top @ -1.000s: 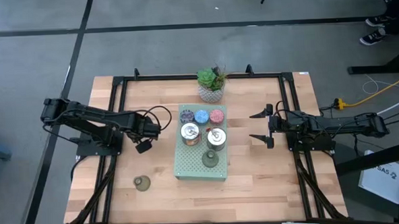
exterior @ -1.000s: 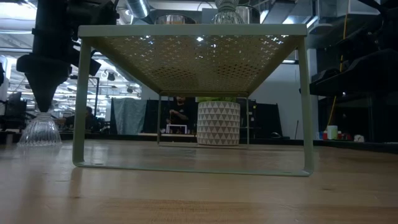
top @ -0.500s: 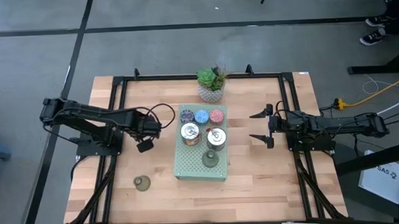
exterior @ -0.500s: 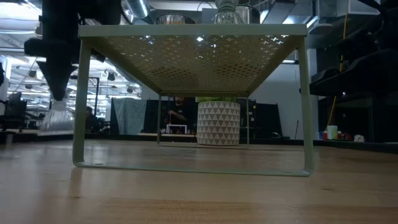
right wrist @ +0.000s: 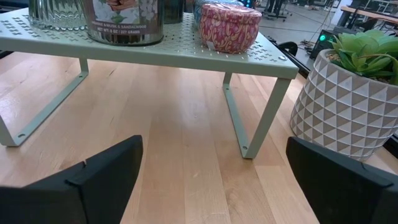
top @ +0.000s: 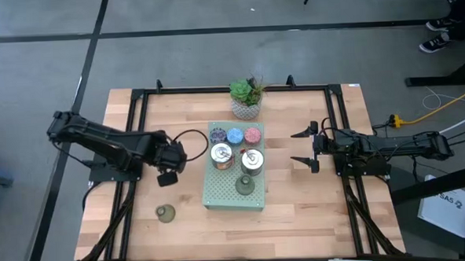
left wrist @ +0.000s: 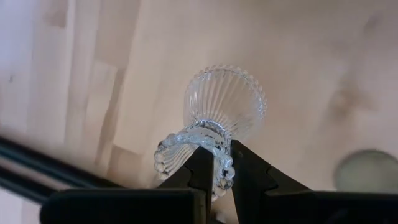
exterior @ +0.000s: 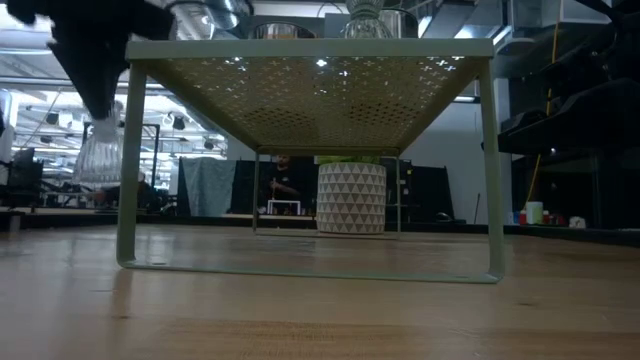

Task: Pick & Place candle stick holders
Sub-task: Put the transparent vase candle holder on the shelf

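1. High view: a green perforated shelf is standing mid-table, carrying six holders. Three small ones are sitting in a row along its far edge: purple, blue and pink. Two larger silver ones are sitting in front of them, and one olive holder is near the front. A second olive holder is lying on the bare wood near the front left, well apart from the shelf. One potted succulent is standing at the far edge. The left gripper is hanging just beside the shelf's left side; the right gripper is waiting with fingers spread wide, with open wood between it and the shelf.

2. Low view: the shelf is standing on thin legs with clear room beneath it. A ribbed clear glass holder is hanging above the table beside the shelf's left leg.

3. Left wrist view: the left gripper's fingers are pinching the beaded base rim of the one glass holder, tilted over the wood.

4. Right wrist view: one silver holder's label is reading "227 GRAMS".
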`<action>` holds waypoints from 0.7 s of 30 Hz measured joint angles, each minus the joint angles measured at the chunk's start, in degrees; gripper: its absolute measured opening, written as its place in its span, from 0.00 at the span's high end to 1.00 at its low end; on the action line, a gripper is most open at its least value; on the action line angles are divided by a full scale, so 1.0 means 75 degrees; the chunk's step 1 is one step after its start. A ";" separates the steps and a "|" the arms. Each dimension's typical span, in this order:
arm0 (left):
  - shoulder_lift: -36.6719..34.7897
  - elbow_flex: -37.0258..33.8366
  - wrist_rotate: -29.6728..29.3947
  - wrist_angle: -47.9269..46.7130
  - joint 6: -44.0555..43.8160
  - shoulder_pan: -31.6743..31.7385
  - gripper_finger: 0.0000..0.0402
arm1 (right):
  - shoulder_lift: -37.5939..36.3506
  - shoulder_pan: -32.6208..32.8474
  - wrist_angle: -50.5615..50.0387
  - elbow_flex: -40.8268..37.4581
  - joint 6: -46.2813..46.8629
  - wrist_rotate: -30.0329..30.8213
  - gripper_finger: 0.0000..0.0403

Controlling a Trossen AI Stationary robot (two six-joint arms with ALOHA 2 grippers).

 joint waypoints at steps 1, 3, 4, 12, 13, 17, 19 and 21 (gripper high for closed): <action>0.0000 0.0113 0.0022 -0.0005 -0.0022 -0.0124 0.93 | 0.0003 0.0000 0.0000 0.0002 0.0000 0.0000 0.01; 0.0007 0.0328 0.0029 0.0004 -0.0105 -0.0356 0.93 | 0.0000 -0.0001 -0.0001 0.0001 0.0000 -0.0001 0.01; 0.0012 0.0418 0.0029 0.0000 -0.0144 -0.0466 0.93 | 0.0000 0.0001 0.0000 -0.0001 0.0000 0.0000 0.01; 0.0015 0.1034 0.0025 -0.0007 -0.0488 -0.1211 0.93 | 0.0001 -0.0001 -0.0002 -0.0001 0.0000 0.0000 0.01; 0.0015 0.1082 0.0003 -0.0009 -0.0514 -0.1284 0.93 | 0.0003 0.0001 -0.0003 -0.0001 0.0000 -0.0003 0.01; 0.0015 0.1298 -0.0098 -0.0015 -0.0601 -0.1570 0.93 | 0.0000 -0.0001 -0.0002 -0.0001 0.0000 0.0000 0.01; 0.0021 0.1424 -0.0101 -0.0015 -0.0628 -0.1684 0.93 | 0.0000 -0.0001 -0.0002 0.0000 0.0000 0.0000 0.01; 0.0079 0.1569 -0.0112 -0.0015 -0.0675 -0.1777 0.93 | 0.0003 -0.0002 -0.0003 0.0002 0.0000 0.0000 0.01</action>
